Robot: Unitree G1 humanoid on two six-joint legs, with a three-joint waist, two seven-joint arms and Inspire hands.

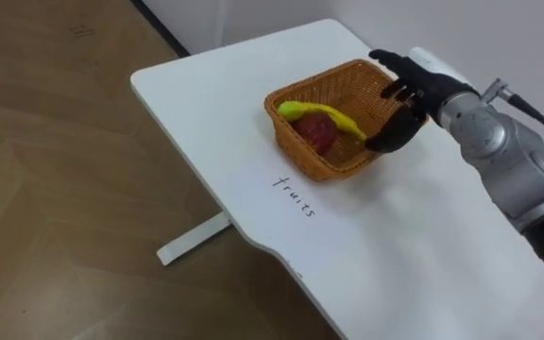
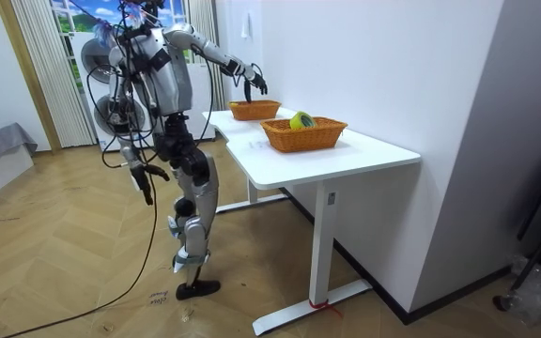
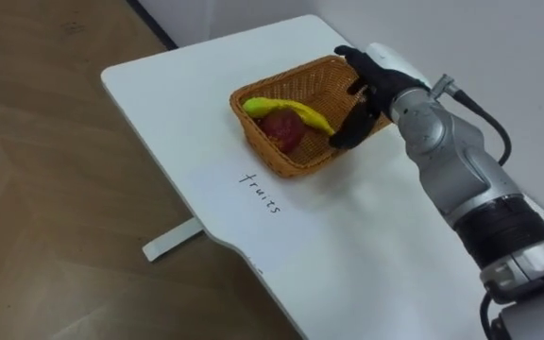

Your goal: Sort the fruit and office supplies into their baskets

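Upper right | right hand (image 1: pixel 412 93) open, empty, over fruit basket (image 1: pixel 333 166) rim | risk: fingers catch wicker, tipping basket and banana (image 1: pixel 321 115).

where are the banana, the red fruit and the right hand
banana (image 1: pixel 333 117), left eye view, the middle of its length
red fruit (image 1: pixel 319 138), left eye view, the exposed side below the banana
right hand (image 1: pixel 412 98), left eye view, the palm
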